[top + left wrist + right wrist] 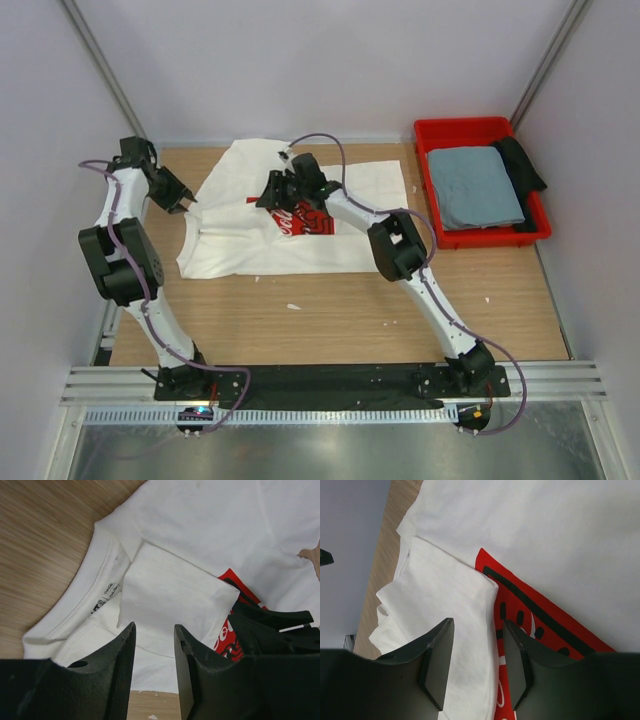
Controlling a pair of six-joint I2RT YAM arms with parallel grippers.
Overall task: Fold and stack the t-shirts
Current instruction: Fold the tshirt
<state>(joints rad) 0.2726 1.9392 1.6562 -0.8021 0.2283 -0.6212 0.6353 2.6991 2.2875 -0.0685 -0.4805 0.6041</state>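
Nearest the arm bases, the wooden counter [330,310] lies bare except for a few pale specks. Past that strip, the white t-shirt [270,250] is spread flat with its red print [305,222] facing up. A sleeve [170,595] is folded in over the chest, beside the collar [95,580].

The left claw [188,203] sits at the shirt's left edge near the collar, its fingers apart and holding nothing. The right claw [270,192] is over the middle of the shirt, above the folded cloth at the edge of the print. Its fingers are also spread and grip nothing.

At the far right, the grey-blue t-shirt [475,185] lies folded in the red bin [465,128], with a dark cloth [520,160] beside it.
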